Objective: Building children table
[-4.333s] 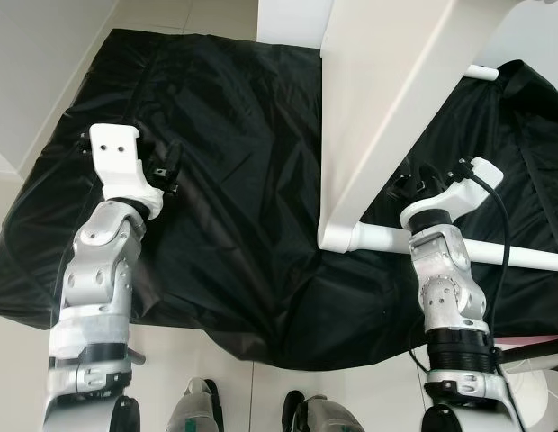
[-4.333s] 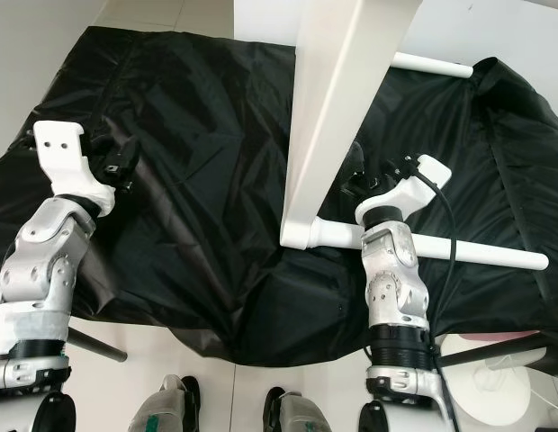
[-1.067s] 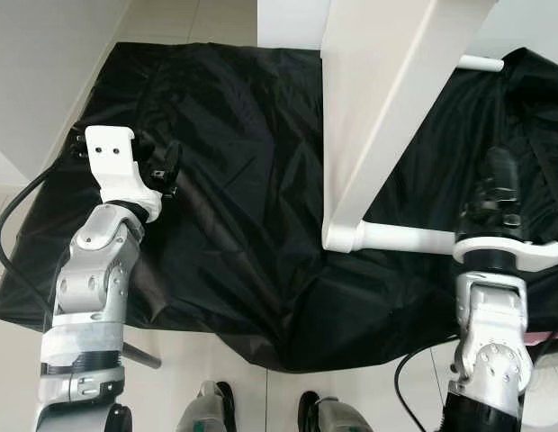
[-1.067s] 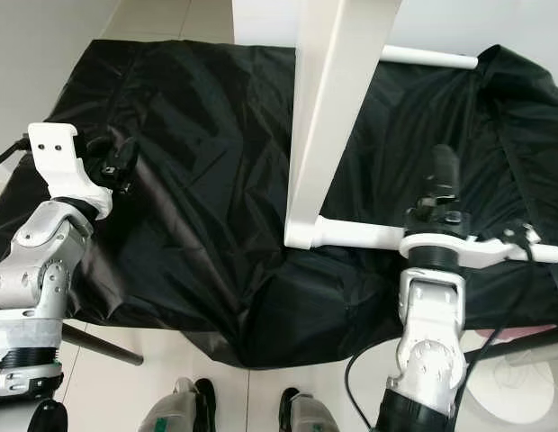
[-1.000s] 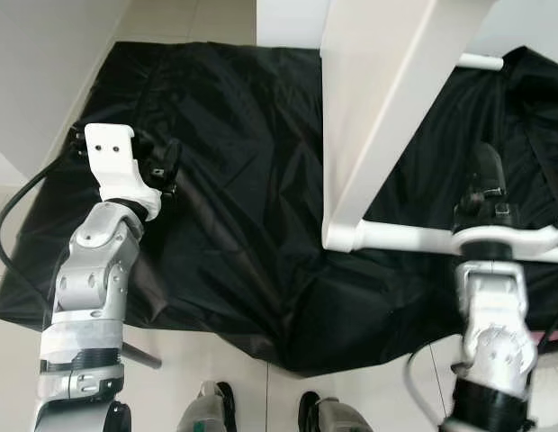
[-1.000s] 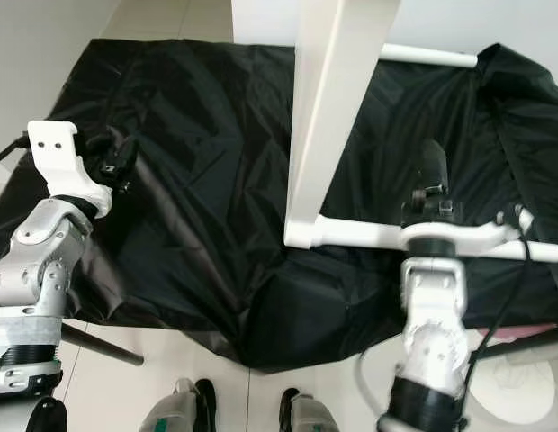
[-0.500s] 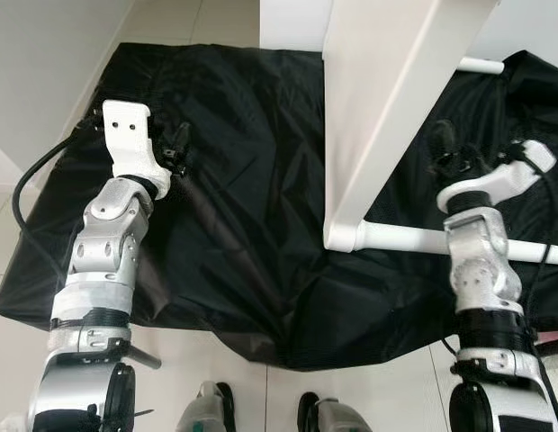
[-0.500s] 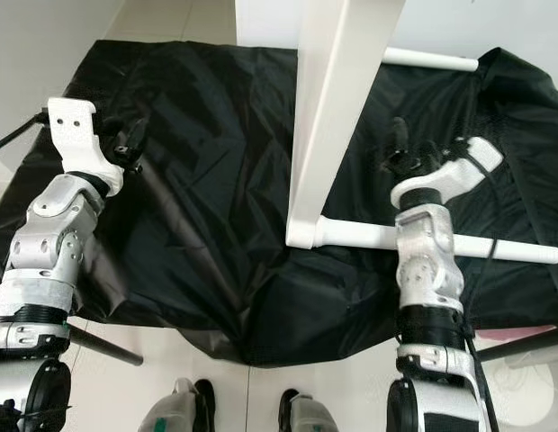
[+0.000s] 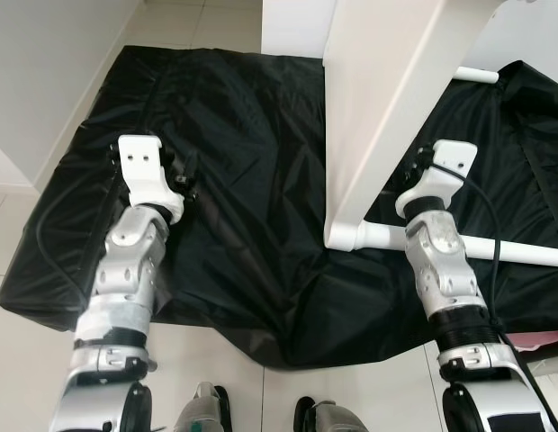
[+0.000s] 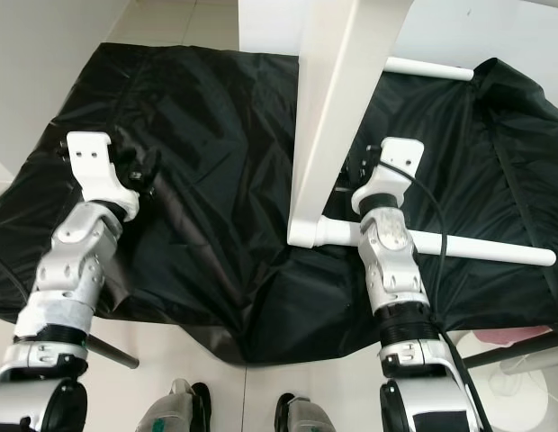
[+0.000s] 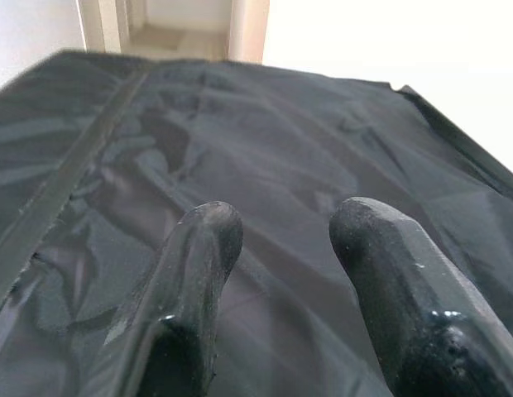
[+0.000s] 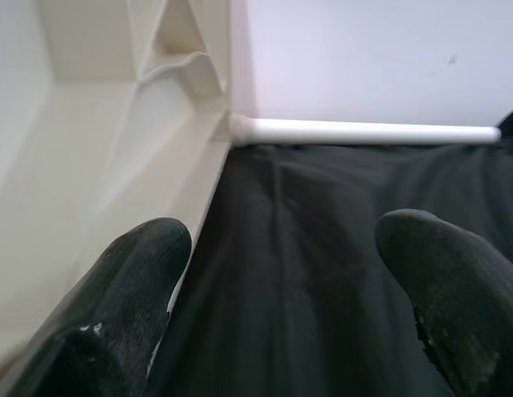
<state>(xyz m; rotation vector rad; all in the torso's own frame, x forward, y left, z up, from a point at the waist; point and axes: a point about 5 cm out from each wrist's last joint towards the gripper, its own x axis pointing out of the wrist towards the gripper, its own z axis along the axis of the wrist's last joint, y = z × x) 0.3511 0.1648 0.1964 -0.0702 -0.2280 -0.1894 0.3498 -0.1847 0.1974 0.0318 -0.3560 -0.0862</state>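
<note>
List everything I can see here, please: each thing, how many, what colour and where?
Tabletop panel: one, white, standing on its edge on the sheet, right of centre.
Table legs: two, white rods sticking out to the right of the panel, a near one and a far one.
Sheet: one, black and wrinkled, spread over a table.
Floor: pale tiles, around the sheet.
Wall: white, at the left.
Left gripper: black fingers apart, over bare sheet.
Right gripper: black fingers wide apart, beside the panel, above the near leg.
Feet: two, at the bottom edge.
</note>
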